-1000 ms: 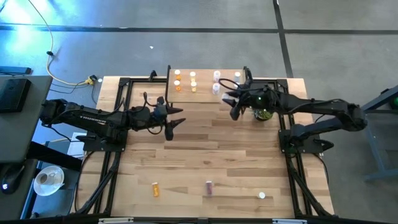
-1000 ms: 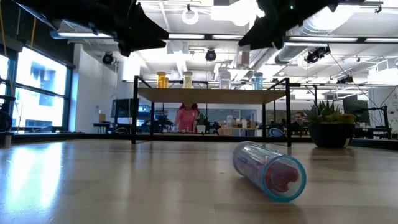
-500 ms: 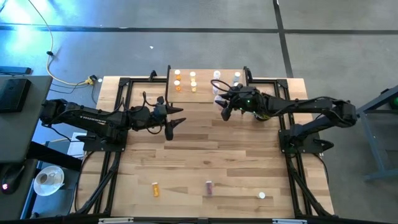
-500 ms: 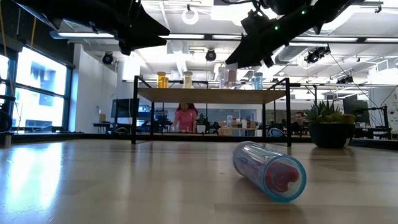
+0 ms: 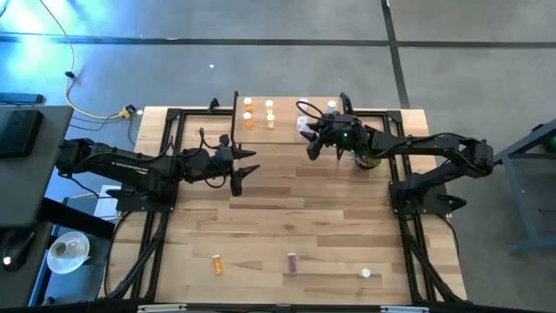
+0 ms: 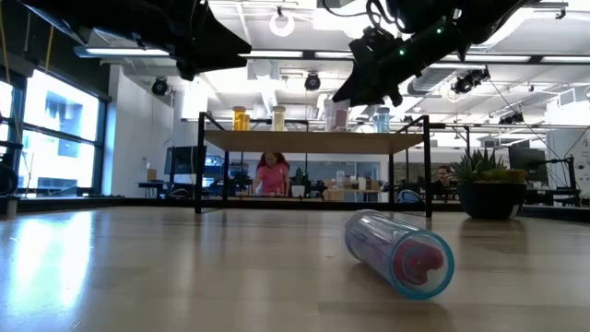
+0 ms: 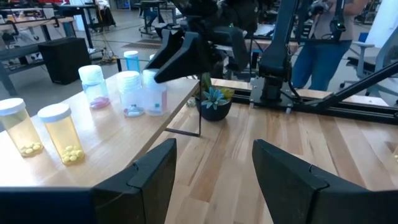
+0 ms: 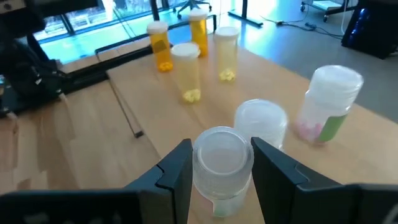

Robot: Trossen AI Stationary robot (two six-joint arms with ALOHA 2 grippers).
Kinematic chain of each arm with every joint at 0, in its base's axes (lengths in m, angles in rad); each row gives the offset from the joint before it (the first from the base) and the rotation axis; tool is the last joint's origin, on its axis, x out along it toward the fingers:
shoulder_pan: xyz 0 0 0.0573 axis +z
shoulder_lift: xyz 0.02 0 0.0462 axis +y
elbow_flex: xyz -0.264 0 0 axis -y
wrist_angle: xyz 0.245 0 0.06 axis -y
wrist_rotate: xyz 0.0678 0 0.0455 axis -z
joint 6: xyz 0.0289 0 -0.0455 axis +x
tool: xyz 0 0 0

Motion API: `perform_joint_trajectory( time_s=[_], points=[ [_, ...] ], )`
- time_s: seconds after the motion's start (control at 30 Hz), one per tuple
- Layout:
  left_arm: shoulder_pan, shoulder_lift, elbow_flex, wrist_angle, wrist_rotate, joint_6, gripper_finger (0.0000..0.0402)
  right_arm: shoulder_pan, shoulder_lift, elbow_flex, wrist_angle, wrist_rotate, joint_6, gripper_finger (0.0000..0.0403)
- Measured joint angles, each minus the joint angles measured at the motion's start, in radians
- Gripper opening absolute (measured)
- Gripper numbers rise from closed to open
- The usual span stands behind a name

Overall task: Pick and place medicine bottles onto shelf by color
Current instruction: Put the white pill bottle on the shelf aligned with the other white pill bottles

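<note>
The shelf (image 5: 283, 132) stands at the table's far edge. Orange medicine bottles (image 5: 259, 112) stand upright on its left part and pale ones (image 5: 331, 107) on its right. My right gripper (image 5: 310, 146) is over the shelf's near right part, shut on a pale white-capped bottle (image 8: 222, 155). My left gripper (image 5: 243, 171) hovers open and holds nothing, left of the table's middle. Near the front edge lie an orange bottle (image 5: 217, 263), a purple one (image 5: 292, 261) and a white one (image 5: 366, 273). My right gripper pinches the pale bottle between its two fingers, at the cap's rim (image 8: 198, 163) and just below it. The fingers come from the table's right side, slanting down. The bottle is upright over the shelf top; whether its base rests there, I cannot tell.
A small potted plant (image 5: 367, 160) stands on the table just right of the shelf, under my right arm. Two pale bottles (image 8: 261, 122) (image 8: 326, 102) stand close behind the held one. Bare planks lie between the shelf and the front bottles.
My right gripper has carried the pale bottle toward the table's left edge and down, coming in over the shelf's right part. The bottle stays upright in its fingers.
</note>
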Motion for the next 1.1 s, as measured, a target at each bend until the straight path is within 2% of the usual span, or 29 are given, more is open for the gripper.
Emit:
perform_joint_trajectory(
  time_s=[0.33, 0.5, 0.67, 0.87, 1.1],
  points=[
    [0.0, 0.0, 0.0, -0.001, -0.002, 0.0, 0.0202, -0.046, 0.0, 0.0, 0.002, 0.0, 0.0, 0.0122],
    [0.0, 0.0, 0.0, -0.002, -0.002, 0.0, 0.0202, -0.036, 0.0, 0.0, 0.005, -0.05, 0.015, 0.0122],
    [0.0, 0.0, 0.0, -0.002, -0.002, 0.001, 0.0202, -0.005, 0.0, 0.04, -0.014, -0.056, 0.004, 0.0122],
    [0.0, 0.0, 0.0, -0.002, -0.002, 0.0, 0.0202, 0.001, 0.0, 0.135, -0.178, -0.019, -0.038, 0.0122],
    [0.0, 0.0, 0.0, -0.001, -0.002, 0.0, 0.0202, 0.002, 0.013, 0.122, -0.193, -0.014, -0.035, 0.0122]
  ],
)
